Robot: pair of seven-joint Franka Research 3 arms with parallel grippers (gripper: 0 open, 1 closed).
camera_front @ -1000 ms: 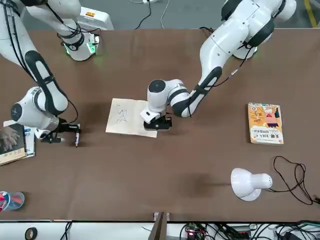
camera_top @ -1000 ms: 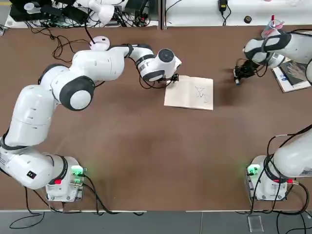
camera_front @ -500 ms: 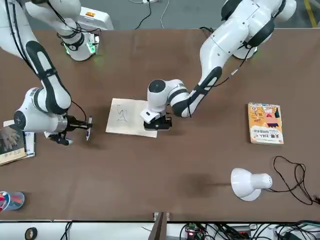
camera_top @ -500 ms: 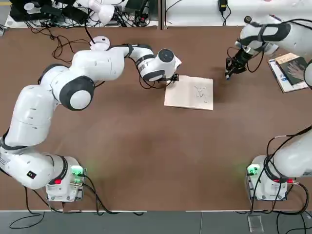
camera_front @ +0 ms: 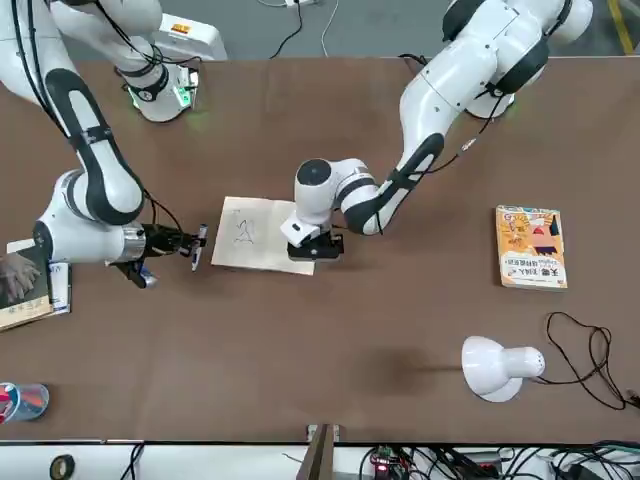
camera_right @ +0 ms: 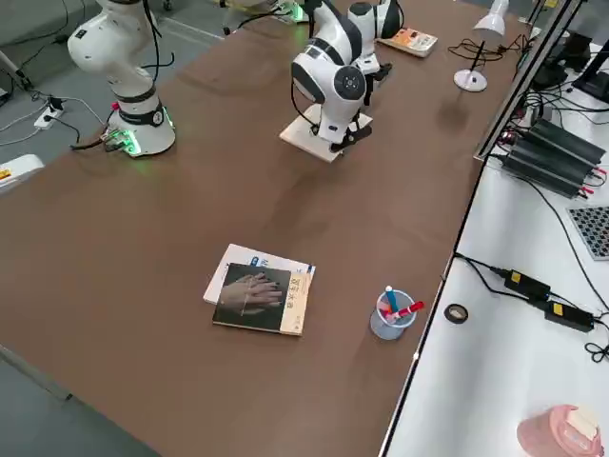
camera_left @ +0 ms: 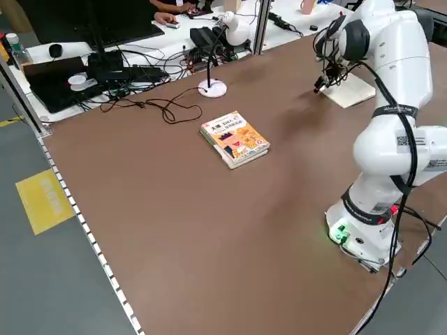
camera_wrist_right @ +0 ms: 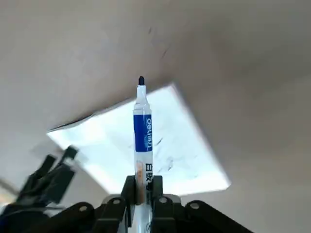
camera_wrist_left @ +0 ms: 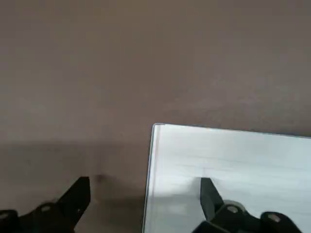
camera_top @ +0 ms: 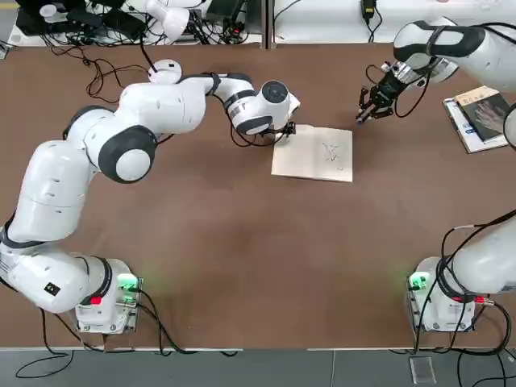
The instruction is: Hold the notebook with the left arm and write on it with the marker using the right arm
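Notebook [camera_top: 313, 153] lies flat on brown table [camera_top: 242, 242], approx mid-table toward far side, page w/ small dark scribbles facing up. Left gripper [camera_top: 284, 129] sits at its left edge, fingers spread apart, one finger [camera_wrist_left: 209, 191] over the page, other off it over the table. Right gripper [camera_top: 364, 113] hangs near notebook's right far corner, not touching it, clamped tight on marker [camera_wrist_right: 143, 128], tip bare & pointing toward the page.

Cream-paged notebook [camera_top: 313, 153] lies near table centre, scribbles toward its 3 o'clock edge. Left gripper [camera_top: 285, 129] presses its 10 o'clock corner. Right gripper [camera_top: 372, 105] hovers at 2 o'clock.
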